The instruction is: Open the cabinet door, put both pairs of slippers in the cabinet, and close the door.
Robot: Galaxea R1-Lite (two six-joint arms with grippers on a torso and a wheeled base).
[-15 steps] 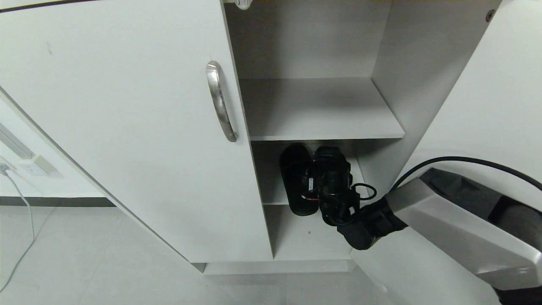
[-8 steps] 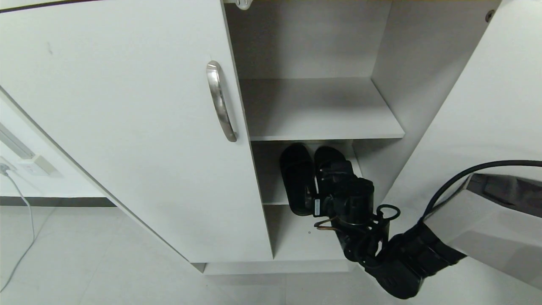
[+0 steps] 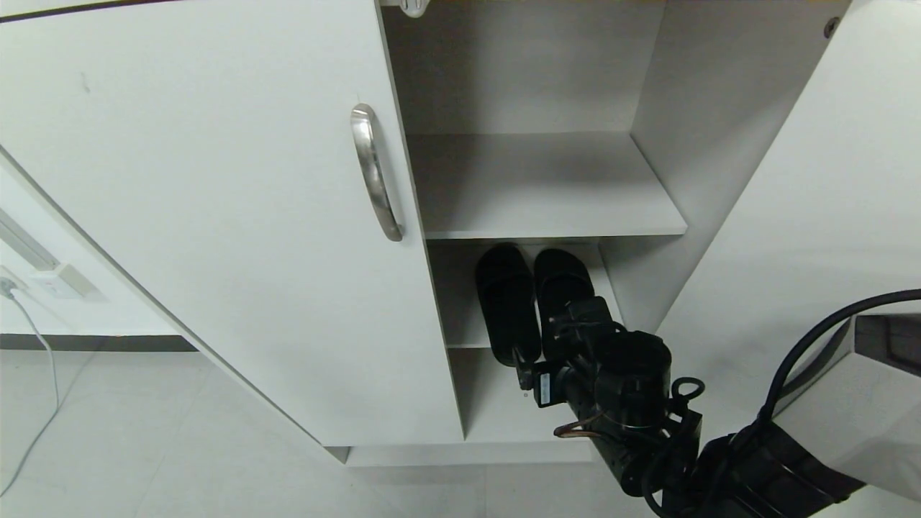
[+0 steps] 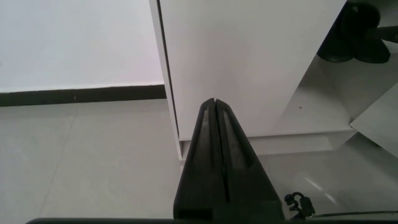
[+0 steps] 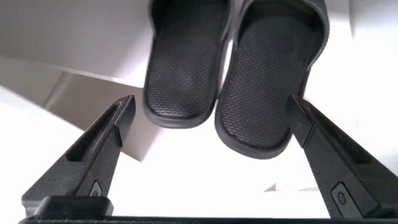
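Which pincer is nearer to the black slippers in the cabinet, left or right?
Right. The right pincer is open just before the heels of the black slippers; the left pincer, shut, is farther off, low before the closed door.

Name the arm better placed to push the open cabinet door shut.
Right, probably: the right gripper, jaws open, hangs beside the open door; the left gripper, shut, faces the closed door.

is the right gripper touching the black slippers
Cannot tell. In the right wrist view the open right gripper straddles the slippers at the heels: one finger shows a gap, the other meets the heel's outline.
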